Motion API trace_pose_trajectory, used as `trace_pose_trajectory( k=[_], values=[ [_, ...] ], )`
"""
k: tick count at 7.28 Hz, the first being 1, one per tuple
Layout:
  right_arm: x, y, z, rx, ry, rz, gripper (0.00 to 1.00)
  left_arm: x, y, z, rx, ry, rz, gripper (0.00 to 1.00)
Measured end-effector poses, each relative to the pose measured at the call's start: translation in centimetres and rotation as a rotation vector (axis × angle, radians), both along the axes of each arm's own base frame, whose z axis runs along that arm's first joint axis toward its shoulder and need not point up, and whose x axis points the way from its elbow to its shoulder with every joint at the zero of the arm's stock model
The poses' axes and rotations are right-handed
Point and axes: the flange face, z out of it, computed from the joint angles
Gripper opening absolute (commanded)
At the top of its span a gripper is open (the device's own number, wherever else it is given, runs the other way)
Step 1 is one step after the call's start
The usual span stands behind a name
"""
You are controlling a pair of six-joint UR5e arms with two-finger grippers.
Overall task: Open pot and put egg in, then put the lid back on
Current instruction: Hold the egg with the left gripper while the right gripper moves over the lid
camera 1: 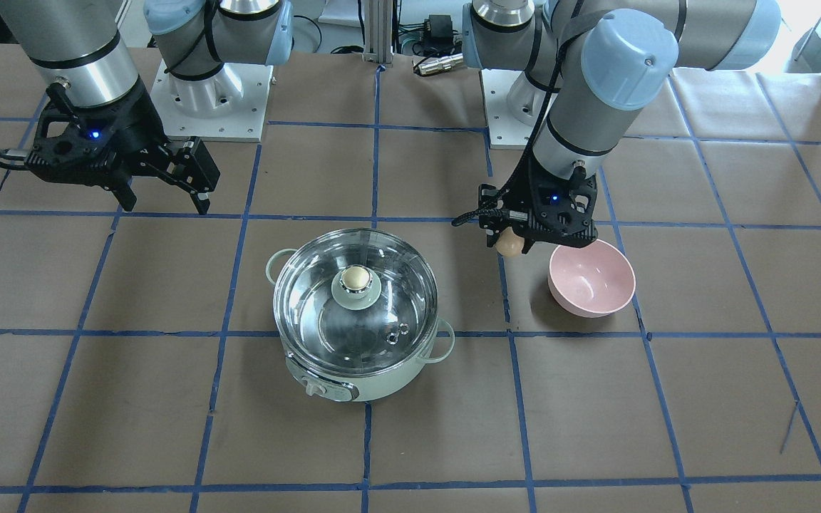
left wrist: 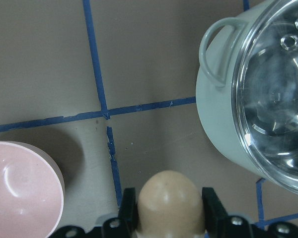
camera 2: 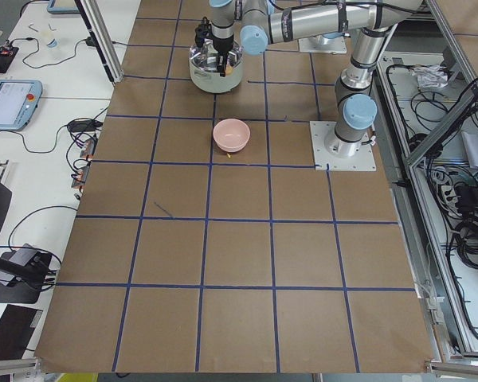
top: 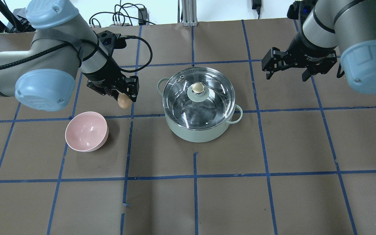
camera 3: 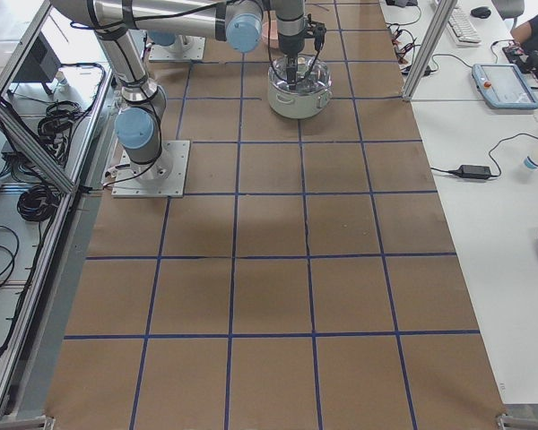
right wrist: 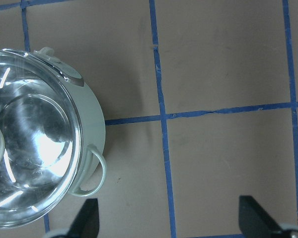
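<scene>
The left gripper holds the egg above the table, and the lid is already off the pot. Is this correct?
No. The lid is on the pot, closed, as the overhead view shows. The left gripper does hold the egg above the table.

The round clear glass lid [top: 214, 94] gleams above the round mint-green pot [top: 194, 132], whose wall is smooth and softly glossy; the small tan egg [top: 124, 101] looks matt, the pink bowl [top: 85, 130] faintly shiny, the brown paper table cover [top: 273, 202] dull

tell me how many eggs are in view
1. The egg is held in the left gripper, above the table between the pink bowl and the pot. The bowl looks empty, and none shows through the lid.
</scene>
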Motion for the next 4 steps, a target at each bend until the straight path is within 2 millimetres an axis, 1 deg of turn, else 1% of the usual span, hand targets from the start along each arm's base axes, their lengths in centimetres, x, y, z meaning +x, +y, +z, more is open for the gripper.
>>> trace_pose_trajectory(
  k=[3,4],
  values=[
    [0.22,0.02,-0.07,0.002,-0.004,-0.012,1.0,0.01,-0.02,0.05,-0.001,-0.001,-0.001,0.01],
    [0.79,-0.13,-0.32,0.003,-0.01,-0.031,1.0,0.01,-0.03,0.07,-0.002,-0.001,0.0,0.01]
  ],
)
